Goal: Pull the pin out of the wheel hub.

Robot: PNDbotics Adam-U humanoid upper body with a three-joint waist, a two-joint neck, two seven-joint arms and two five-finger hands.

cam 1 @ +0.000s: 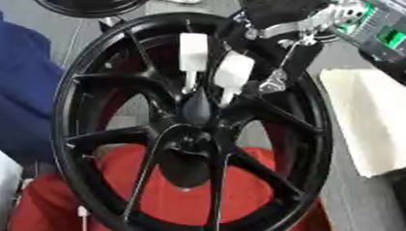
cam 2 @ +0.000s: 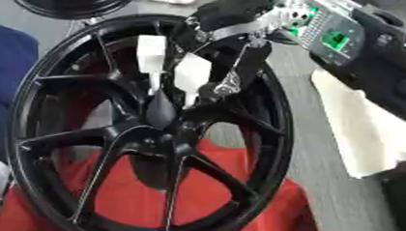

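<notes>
While the black wheel (cam 1: 194, 127) lies nearly flat over a red cloth (cam 1: 171, 196), its hub (cam 1: 193, 113) sits at the centre of the spokes. The robot's right hand (cam 1: 255, 62) enters from about 1 o'clock and reaches down across the upper spokes toward the hub. Its white-tipped fingers (cam 1: 193, 52) point at the hub centre, spread around a dark cone-shaped pin (cam 1: 188, 84) that appears to stand out of the hub; whether the fingertips actually pinch the pin cannot be told from these views. The left hand shows in neither view. A white cloth (cam 1: 372, 126) lies at 3 o'clock of the wheel, and a blue fabric (cam 1: 15, 90) at 9 o'clock. The step in hand is judged to be seating the grasp on the pin. To do it well, the fingertips should close on opposite sides of the pin near its base, and the pull should then run straight along the pin's axis, away from the hub face, without sideways bending against the spokes.
</notes>
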